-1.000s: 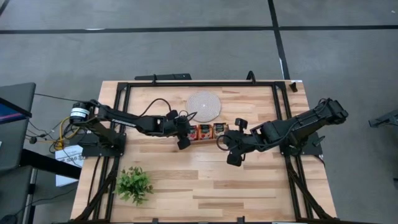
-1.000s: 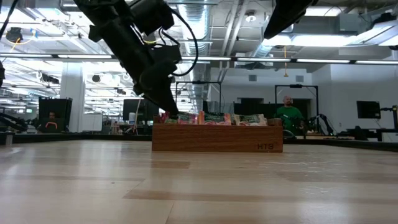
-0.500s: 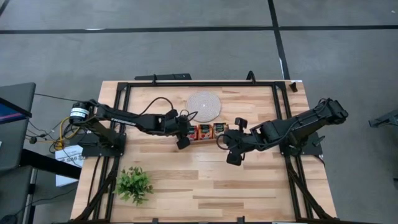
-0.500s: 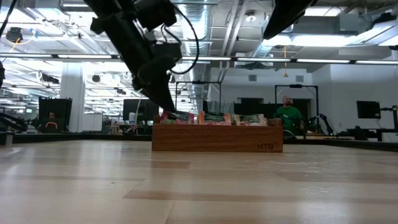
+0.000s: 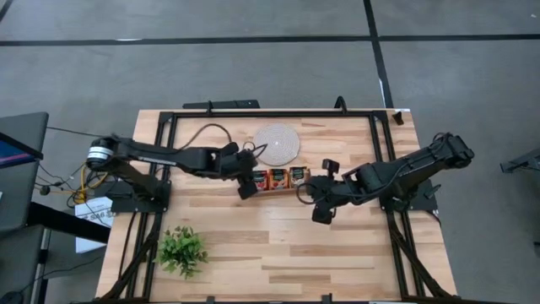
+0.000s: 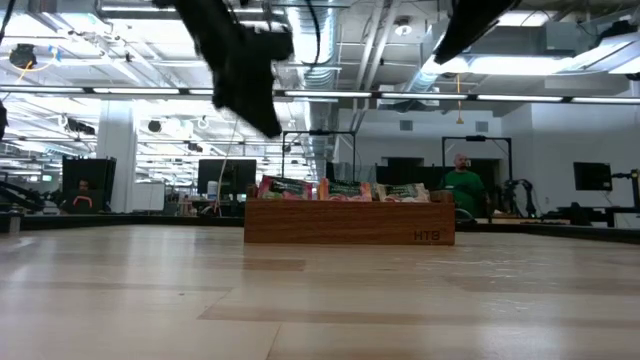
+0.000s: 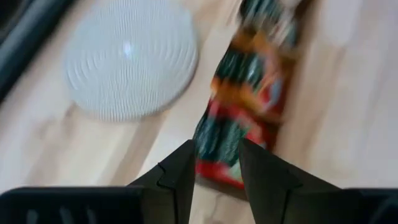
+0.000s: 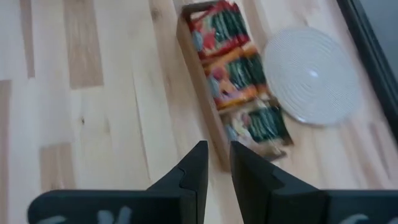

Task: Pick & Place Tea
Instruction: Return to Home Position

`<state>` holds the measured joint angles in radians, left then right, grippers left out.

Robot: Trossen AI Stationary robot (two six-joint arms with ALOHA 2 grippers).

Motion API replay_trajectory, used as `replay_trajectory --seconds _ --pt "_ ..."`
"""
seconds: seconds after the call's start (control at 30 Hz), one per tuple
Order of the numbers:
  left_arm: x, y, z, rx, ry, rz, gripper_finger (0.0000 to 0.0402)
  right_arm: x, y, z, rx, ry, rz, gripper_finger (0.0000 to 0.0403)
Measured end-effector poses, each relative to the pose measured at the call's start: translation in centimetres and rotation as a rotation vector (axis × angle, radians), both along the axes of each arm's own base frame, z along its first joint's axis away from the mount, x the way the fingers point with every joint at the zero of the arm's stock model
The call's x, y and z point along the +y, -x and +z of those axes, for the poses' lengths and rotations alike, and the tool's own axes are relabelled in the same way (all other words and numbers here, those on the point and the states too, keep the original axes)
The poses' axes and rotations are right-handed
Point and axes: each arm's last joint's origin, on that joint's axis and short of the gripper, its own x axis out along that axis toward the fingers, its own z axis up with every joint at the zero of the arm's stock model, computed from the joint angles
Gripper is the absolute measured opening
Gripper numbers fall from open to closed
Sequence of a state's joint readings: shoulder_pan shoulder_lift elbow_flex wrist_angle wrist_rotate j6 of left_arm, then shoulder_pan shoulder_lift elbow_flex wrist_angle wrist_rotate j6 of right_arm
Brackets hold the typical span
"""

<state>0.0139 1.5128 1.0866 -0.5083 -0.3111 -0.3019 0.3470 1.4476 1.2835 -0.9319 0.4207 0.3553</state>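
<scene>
Red-orange tea (image 5: 276, 177) stands upright along the tray; left gripper (image 7: 216, 163) narrowly parted, empty

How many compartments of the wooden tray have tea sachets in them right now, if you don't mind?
3. In the wooden tray, sachets fill one end compartment, the middle and the other end beside the woven mat. Stacked sachets may hide others.

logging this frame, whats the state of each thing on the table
left gripper: slightly open, empty, raised above the tray's end
right gripper: narrow gap, empty, beside the tray
tea: sachets in the tray
tray: all three compartments filled
mat: flat, bare
</scene>
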Motion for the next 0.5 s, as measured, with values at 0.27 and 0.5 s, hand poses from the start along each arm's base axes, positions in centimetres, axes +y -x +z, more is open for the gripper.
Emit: replay_trajectory --seconds 0.27,0.5 --pt "-2.1 4.4 7.7 -0.231 0.025 -0.028 0.0117 -1.5 4.5 3.2 -0.033 0.052 -0.034 0.0060" --pt "-3.8 9.9 9.9 -0.330 0.131 -0.039 0.0117 -2.4 9.7 6.6 -0.182 0.038 -0.039 0.0060"
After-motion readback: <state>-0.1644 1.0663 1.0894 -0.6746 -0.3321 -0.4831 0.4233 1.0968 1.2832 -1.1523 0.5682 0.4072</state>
